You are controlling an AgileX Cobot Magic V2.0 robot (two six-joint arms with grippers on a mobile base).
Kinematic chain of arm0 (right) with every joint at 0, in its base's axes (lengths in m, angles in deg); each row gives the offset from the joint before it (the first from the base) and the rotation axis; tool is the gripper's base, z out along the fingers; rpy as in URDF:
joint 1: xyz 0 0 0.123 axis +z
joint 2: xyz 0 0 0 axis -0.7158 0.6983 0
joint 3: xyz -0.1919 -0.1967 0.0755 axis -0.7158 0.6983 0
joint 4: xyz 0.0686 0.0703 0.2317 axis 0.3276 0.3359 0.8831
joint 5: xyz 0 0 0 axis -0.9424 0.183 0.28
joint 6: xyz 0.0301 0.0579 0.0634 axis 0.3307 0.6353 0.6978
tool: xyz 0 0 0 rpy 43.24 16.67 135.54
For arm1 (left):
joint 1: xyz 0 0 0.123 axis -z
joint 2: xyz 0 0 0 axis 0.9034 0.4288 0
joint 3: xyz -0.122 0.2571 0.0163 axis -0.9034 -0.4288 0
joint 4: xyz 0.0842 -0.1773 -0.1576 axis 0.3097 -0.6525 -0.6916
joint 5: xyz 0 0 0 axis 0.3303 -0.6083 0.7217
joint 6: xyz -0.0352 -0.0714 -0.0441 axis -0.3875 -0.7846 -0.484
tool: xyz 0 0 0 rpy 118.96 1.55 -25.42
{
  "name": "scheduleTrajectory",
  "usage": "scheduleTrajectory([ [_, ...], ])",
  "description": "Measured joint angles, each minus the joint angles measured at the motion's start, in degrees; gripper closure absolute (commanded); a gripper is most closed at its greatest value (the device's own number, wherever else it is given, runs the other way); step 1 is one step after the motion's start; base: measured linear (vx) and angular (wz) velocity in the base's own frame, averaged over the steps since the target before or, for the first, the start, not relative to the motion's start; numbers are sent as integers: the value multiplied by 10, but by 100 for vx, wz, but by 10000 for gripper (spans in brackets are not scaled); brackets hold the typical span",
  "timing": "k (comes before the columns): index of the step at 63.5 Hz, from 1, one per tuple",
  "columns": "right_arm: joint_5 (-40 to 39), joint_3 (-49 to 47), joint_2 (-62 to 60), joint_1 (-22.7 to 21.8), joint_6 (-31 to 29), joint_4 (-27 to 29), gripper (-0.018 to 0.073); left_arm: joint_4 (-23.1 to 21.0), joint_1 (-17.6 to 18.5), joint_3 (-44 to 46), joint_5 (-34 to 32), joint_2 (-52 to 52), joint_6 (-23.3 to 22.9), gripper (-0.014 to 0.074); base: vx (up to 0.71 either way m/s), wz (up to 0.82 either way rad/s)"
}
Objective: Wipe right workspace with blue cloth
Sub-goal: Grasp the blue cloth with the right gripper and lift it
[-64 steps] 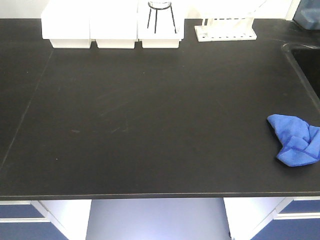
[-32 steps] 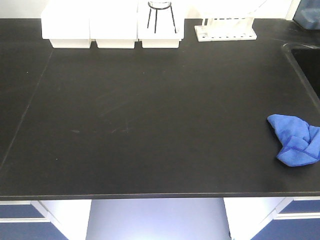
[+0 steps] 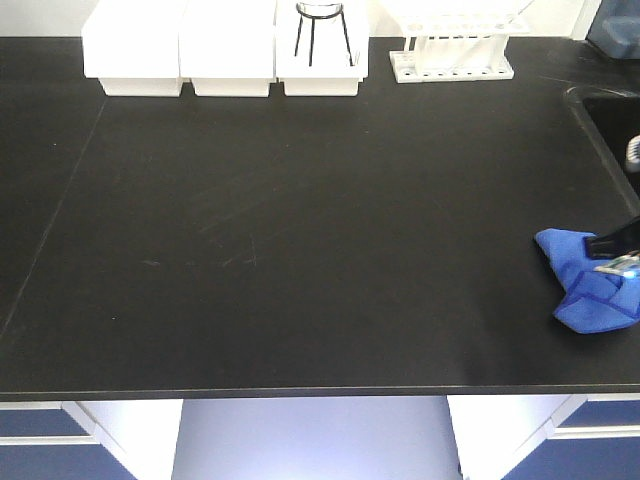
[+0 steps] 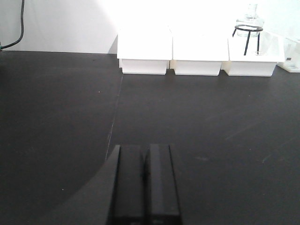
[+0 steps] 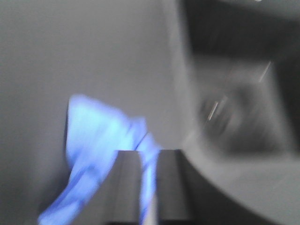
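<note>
Early stage: right gripper [image 5: 149, 157], fingers slightly apart, sits over crumpled royal-blue microfibre cloth [image 3: 565, 255] just below them, apparently ungrasped; left gripper [image 4: 145, 150] fingers pressed together; wiping all to do.

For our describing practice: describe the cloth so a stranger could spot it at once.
On the black benchtop, go right to the sink. Just in front of it lies the cloth, crumpled and bright blue, unlike the white bins at the back.
</note>
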Motion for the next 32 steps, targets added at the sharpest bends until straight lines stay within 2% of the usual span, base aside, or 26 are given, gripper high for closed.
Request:
scheduleTrajectory([
  [7, 10, 0, 45, 0, 42, -8, 134, 0, 0, 0, 0, 0, 0, 602, 0, 0],
  [11, 12, -1, 67, 0, 88, -22, 114, 0, 0, 0, 0, 0, 0, 602, 0, 0],
  [23, -4, -4, 133, 0, 245, -124, 111, 0, 0, 0, 0, 0, 0, 602, 0, 0],
  [32, -15, -4, 180, 0, 311, -199, 113, 0, 0, 0, 0, 0, 0, 602, 0, 0],
])
